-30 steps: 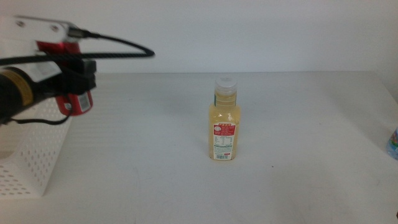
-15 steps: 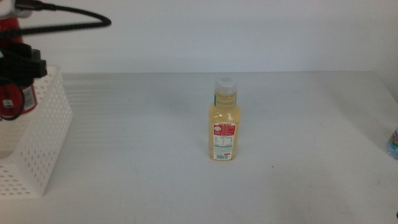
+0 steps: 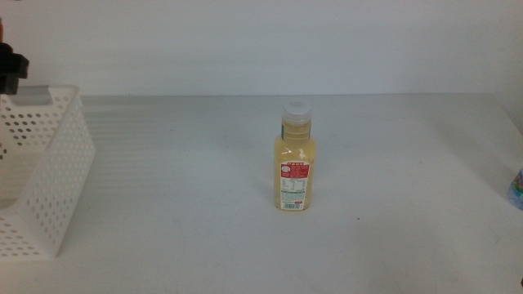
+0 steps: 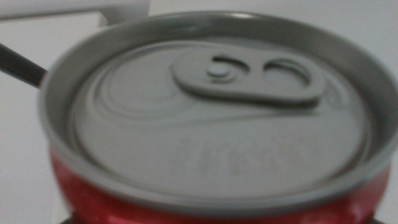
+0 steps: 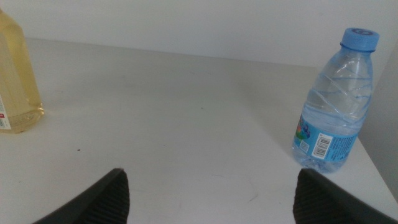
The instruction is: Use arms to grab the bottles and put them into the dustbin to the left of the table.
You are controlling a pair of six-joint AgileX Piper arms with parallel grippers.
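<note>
Meanwhile, gripped in left gripper (image 3: pixel 6 69) jaws above perforated dustbin (image 3: pixel 57 188): red soda can (image 4: pixel 211 124), awaiting release; right gripper (image 5: pixel 208 199) jaws open, waiting above tabletop (image 3: pixel 188 188).

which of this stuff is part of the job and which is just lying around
Part of the job:
red can, in the left wrist view
juice bottle
blue-capped bottle
dustbin
right gripper, open, waiting

Just lying about:
nothing visible on the table
</note>
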